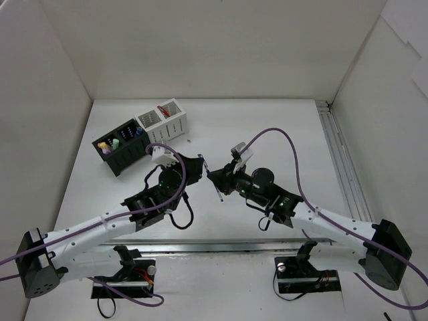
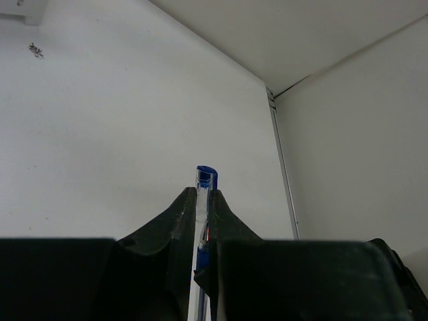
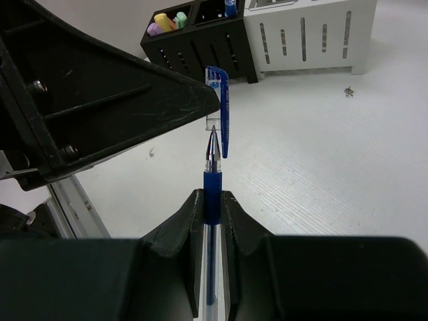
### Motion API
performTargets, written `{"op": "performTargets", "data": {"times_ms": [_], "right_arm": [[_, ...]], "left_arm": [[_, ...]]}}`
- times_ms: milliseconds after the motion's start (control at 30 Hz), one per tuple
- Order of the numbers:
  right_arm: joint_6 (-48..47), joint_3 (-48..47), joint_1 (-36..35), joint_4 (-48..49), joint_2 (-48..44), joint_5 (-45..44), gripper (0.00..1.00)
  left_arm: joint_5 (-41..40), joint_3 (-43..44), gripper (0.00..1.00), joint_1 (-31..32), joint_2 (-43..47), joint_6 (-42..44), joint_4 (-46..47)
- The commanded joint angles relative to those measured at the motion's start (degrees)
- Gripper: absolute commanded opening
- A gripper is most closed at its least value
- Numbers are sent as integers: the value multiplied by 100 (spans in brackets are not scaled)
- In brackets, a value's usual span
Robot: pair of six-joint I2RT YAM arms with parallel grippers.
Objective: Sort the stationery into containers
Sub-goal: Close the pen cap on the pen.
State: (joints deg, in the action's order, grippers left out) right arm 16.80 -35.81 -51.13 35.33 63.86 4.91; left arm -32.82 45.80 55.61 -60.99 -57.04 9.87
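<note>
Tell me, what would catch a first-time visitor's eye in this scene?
Over the middle of the table, the right gripper is shut on a clear-blue pen, while the left gripper pinches its blue cap right at the pen's tip. Behind them, at the far left, a black organiser holding bright highlighters stands beside a white organiser.

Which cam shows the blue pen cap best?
Right wrist: whole pen cap, clip included, at the tip of the pen. Left wrist shows only its end poking from the left pincer; top external, too small to tell.
</note>
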Motion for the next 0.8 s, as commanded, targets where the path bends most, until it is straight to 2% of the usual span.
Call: {"op": "performTargets", "data": {"times_ms": [0, 533, 767], "right_arm": [[-36, -172, -46, 492, -198, -165, 0], [-203, -260, -55, 492, -171, -148, 0], [-291, -312, -63, 483, -137, -209, 0]], "left_arm": [[-40, 8, 0, 28, 184, 52, 367], [311, 52, 0, 28, 61, 184, 270], [601, 192, 0, 28, -44, 509, 226]]}}
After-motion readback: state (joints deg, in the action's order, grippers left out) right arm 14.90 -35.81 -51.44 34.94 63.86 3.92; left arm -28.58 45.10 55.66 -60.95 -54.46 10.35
